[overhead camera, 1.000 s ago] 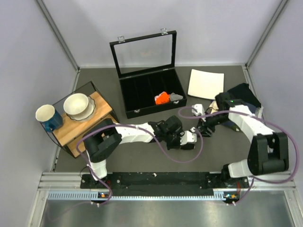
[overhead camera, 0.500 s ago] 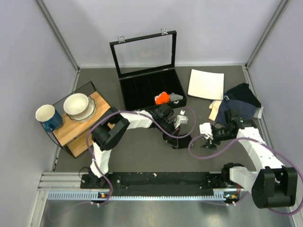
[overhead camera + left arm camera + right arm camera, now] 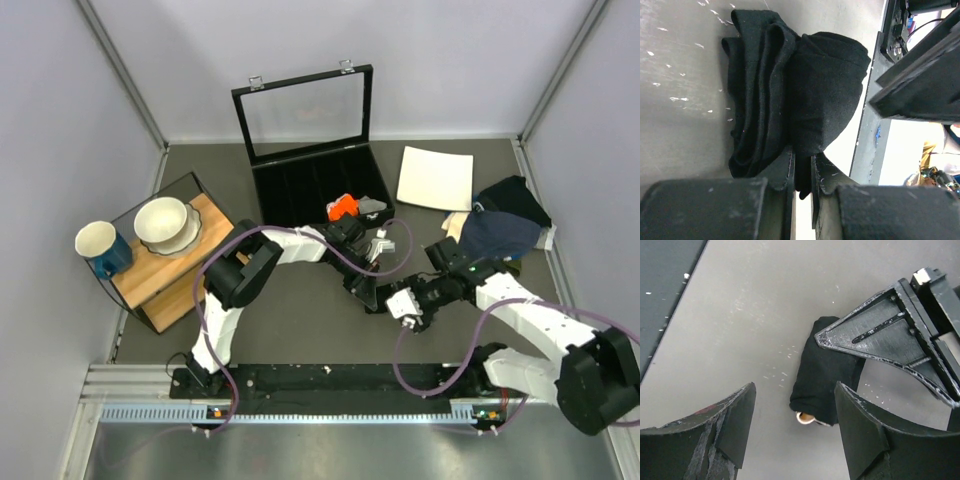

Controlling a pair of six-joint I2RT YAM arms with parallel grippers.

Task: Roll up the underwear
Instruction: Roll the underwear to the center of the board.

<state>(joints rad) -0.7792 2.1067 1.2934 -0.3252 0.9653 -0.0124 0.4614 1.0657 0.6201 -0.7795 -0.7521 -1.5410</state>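
The underwear [image 3: 790, 85] is a black fabric roll lying on the grey table. In the right wrist view the roll [image 3: 827, 370] shows a bit of tan waistband at its near end. In the top view it lies at the table's middle [image 3: 372, 298], mostly under the left gripper. My left gripper [image 3: 802, 167] is shut on a fold of the roll's edge, and it also shows in the top view [image 3: 366, 290]. My right gripper [image 3: 795, 386] is open and empty, just above the roll's near end. In the top view the right gripper [image 3: 409, 307] is right of the roll.
An open black case [image 3: 322, 203] at the back holds an orange cloth roll [image 3: 343, 207] and a grey one [image 3: 372, 205]. A white plate [image 3: 435, 178], a navy garment [image 3: 500, 236] and dark clothes [image 3: 515, 193] lie at the right. A wooden board [image 3: 170, 262] with a bowl [image 3: 163, 222] and a mug [image 3: 101, 246] stands at the left.
My right gripper has come down and left from beside the clothes pile to the roll. My left gripper has turned a good deal in about the same place, with the roll in it.
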